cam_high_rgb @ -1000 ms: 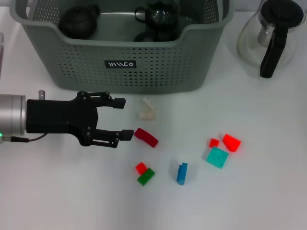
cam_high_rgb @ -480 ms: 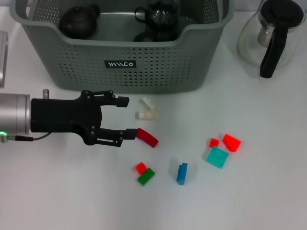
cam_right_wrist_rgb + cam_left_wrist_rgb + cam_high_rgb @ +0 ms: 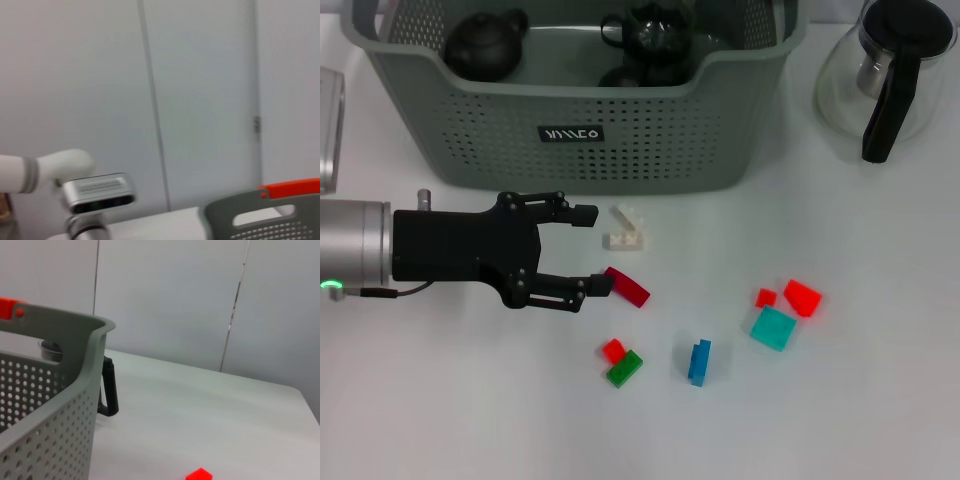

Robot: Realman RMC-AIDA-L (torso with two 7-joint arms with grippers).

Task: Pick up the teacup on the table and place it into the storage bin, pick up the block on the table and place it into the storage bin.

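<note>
Above the white table (image 3: 880, 420), just in front of the storage bin (image 3: 740, 130), the left gripper (image 3: 592, 250) hovered roughly level with its jaws spread apart and nothing between them. It reached in from the robot's left, its fingertips pointing toward the robot's right. One finger (image 3: 582, 213) ended above and just beside the small white block (image 3: 625, 229); the other finger (image 3: 595, 287) was well above the near end of the dark red block (image 3: 628, 286).

Which block was wanted could not be told for certain. The white block sat slightly beyond the open jaws and toward the bin side of their centre line, so a short move forward and down would bring it between them. The red block's long axis ran slantwise, away from the lower finger and toward the robot, so that finger, if lowered, looked likely to nudge it rather than grip it.

Other blocks lay farther to the right and nearer the robot: a red and green pair (image 3: 620, 362), a blue one (image 3: 699, 361), and a teal one (image 3: 773, 327) with two red pieces (image 3: 790, 296) beside it. All were well apart from the gripper.

Dark teapots and cups (image 3: 485, 40) already sat inside the bin, and no teacup showed on the table, so the teacup half of the task seemed done. A glass coffee pot (image 3: 885, 75) stood to the bin's right. The right gripper was not seen in any view, and the left arm was plainly the nearer one.
</note>
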